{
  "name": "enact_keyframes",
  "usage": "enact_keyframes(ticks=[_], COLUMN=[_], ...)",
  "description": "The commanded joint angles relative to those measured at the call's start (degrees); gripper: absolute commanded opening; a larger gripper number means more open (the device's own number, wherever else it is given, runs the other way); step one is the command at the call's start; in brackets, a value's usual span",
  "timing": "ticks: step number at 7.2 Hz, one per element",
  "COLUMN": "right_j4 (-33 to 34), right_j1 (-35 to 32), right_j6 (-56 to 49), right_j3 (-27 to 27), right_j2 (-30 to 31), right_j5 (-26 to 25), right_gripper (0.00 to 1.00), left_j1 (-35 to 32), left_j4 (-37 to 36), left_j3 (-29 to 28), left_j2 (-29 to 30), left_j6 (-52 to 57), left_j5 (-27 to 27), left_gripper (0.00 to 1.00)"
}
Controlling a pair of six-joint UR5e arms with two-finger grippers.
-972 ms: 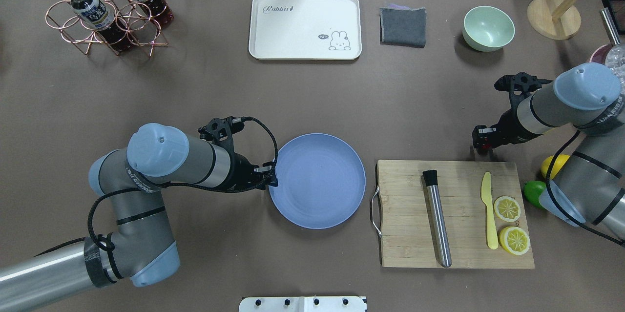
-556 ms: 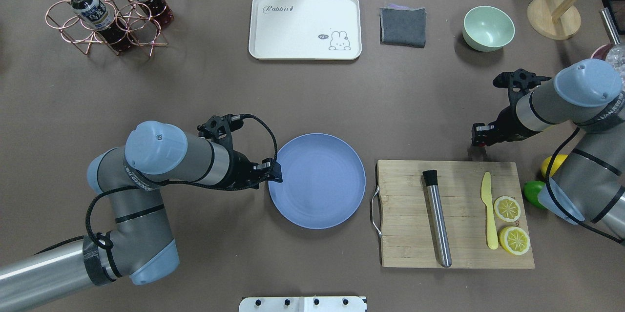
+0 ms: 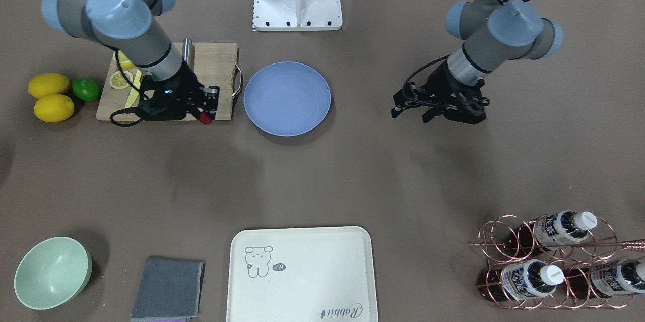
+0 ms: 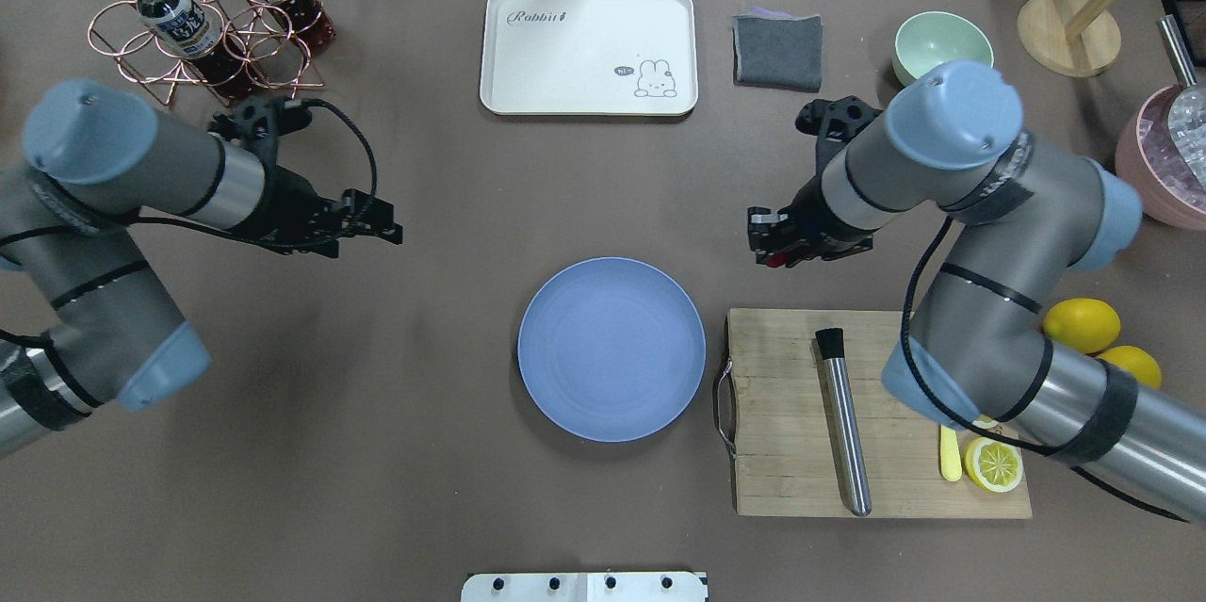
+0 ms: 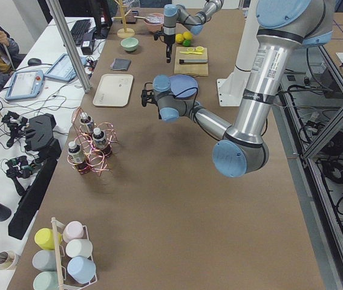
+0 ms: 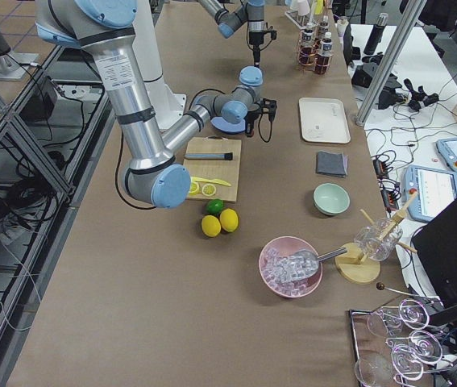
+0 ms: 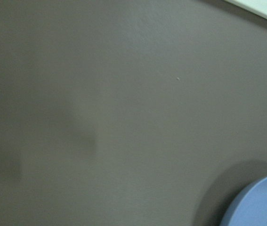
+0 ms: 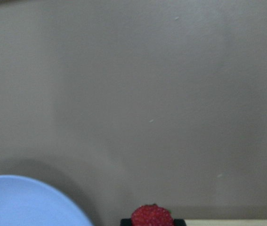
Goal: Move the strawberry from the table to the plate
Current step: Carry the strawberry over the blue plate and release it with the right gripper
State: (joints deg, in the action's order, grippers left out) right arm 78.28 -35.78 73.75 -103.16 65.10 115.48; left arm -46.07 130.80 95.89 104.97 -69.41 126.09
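The strawberry (image 4: 774, 260) is a small dark-red berry held above the table (image 4: 471, 206), with my right gripper (image 4: 770, 252) shut on it. It hangs just beyond the far right of the blue-grey plate (image 4: 611, 348), off its rim. In the right wrist view the strawberry (image 8: 152, 216) sits between the black fingers at the bottom edge, with the plate (image 8: 20, 202) at lower left. From the front the strawberry (image 3: 205, 118) shows red at my right gripper (image 3: 205, 114), beside the plate (image 3: 287, 98). My left gripper (image 4: 384, 231) hovers open and holds nothing, far left of the plate.
A wooden cutting board (image 4: 782, 414) right of the plate carries a metal muddler (image 4: 843, 423), a yellow knife and a lemon slice (image 4: 992, 463). Two lemons (image 4: 1083, 324) lie beyond it. Cream tray (image 4: 589, 51), grey cloth (image 4: 777, 51), green bowl (image 4: 937, 37) and bottle rack (image 4: 203, 18) line the far edge.
My left arm has pulled back from the plate's left rim, up and to the left. The right arm has swung left with the strawberry, from beyond the board to near the plate.
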Motion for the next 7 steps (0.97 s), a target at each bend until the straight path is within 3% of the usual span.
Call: enact_keyframes(ticks=[1,3,4,5,6,7], right_j4=[1.0,0.9,0.7,0.3,0.2,0.2], right_j1=[8.8,12.9,13.1,13.7,13.8,13.8], right_j6=[7.5,11.1,11.3,11.2,11.1,11.1], right_j3=[0.9,6.6,6.9,7.9,7.9,7.4], right_j2=[-4.7,-10.1,-10.1,-10.2,-10.1,-10.1], right_j5=[-7.3,-11.3,-11.5,-11.7,-11.9,-11.9], right_gripper=[0.0,0.0,0.18,0.45,0.81,1.0], left_j1=[-6.2,-7.9,-7.9,-8.0,-7.9,-8.0], left_j4=[0.0,0.0,0.0,0.1,0.0,0.0], left_j3=[-0.3,-0.1,0.0,0.2,0.7,0.9], left_j2=[-5.4,-6.4,-6.5,-6.6,-7.4,-7.4], left_j6=[10.1,11.1,11.1,11.1,11.1,11.1], left_j5=[4.8,6.2,6.2,6.3,6.3,6.4], left_gripper=[0.97,0.97,0.97,0.97,0.97,0.97])
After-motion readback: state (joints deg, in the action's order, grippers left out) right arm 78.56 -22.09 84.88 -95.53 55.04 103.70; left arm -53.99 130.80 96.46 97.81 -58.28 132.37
